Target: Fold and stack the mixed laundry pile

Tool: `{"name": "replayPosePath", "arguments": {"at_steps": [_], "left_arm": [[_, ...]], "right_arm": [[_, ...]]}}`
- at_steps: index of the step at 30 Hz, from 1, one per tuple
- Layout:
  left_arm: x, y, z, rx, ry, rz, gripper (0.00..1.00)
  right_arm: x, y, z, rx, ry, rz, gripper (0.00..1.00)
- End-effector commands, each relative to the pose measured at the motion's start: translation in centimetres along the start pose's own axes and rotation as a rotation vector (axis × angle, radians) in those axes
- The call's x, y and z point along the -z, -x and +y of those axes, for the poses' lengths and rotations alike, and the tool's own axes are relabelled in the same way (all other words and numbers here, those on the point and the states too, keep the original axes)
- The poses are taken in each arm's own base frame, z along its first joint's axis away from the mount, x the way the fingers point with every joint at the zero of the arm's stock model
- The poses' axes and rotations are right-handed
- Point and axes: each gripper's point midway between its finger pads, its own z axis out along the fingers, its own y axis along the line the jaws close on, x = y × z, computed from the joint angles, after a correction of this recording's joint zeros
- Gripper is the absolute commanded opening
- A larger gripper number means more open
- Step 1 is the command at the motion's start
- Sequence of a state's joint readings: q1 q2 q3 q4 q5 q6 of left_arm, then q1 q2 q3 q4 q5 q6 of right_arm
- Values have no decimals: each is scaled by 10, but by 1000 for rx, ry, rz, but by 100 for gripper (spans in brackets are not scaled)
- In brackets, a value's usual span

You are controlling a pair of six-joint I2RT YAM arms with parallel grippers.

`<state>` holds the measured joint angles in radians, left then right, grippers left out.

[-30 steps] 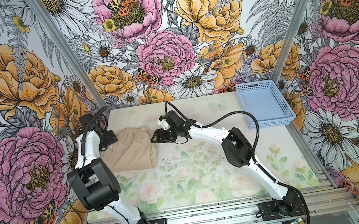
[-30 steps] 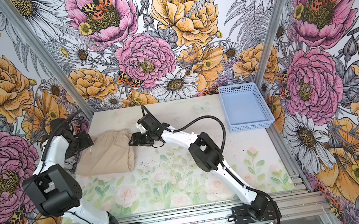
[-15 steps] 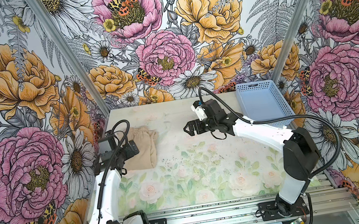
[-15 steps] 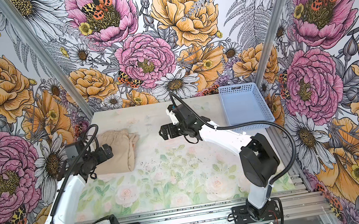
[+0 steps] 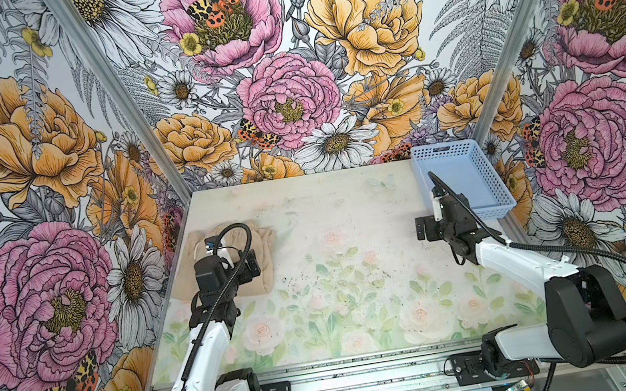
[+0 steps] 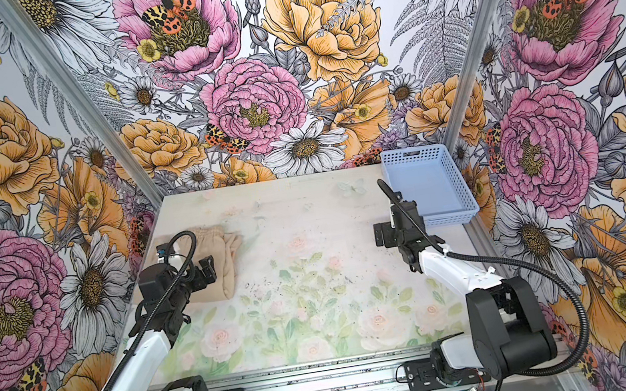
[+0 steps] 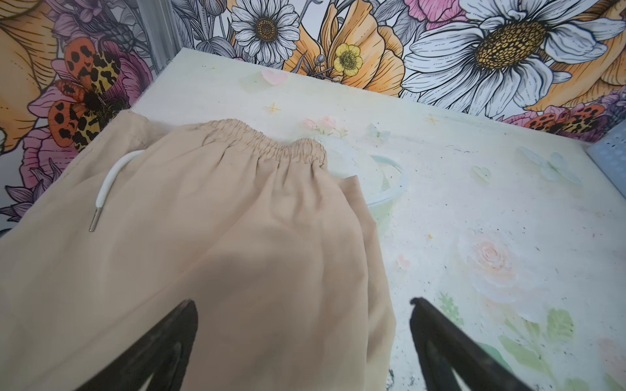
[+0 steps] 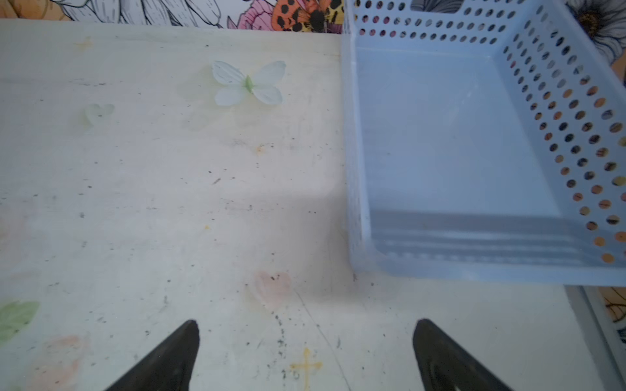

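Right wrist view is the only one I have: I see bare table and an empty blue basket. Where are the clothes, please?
Observer: A beige garment lies folded on the far left part of the table.
Operator: Does the left end effector hold it?
Observer: No. The left end effector stands open over it and grips nothing.
Operator: Is there a second garment?
Observer: None shows in any view. On the beige one lies a white drawstring.

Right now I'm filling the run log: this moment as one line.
left tool: open, above beige garment | right tool: open, empty, near blue basket | garment: folded, on table
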<state>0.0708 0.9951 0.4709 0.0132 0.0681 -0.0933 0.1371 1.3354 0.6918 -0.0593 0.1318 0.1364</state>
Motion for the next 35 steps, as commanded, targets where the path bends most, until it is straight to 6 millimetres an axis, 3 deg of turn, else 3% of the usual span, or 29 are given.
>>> {"name": "replayPosePath", "arguments": {"at_steps": [1,5,11,17,23,35], "left_arm": [[-7,23,-3,-57,-4,-125,99],[-15,30,-4,-84,-4,-214,99],[-29,24,-11,-137,-3,-254,99],[-49,21,-17,-178,-7,-282,99],[-65,10,-9,-162,16,-299,99],[-71,8,0,-132,37,-282,99]], "right_arm": [[-3,29,-24,8,-67,-206,100],[-17,22,-42,-41,-77,-266,100],[-19,27,-53,-67,-85,-366,100],[-21,14,-54,-67,-110,-413,100],[-21,13,-55,-63,-130,-416,100],[-20,13,-54,-63,-132,-420,100]]}}
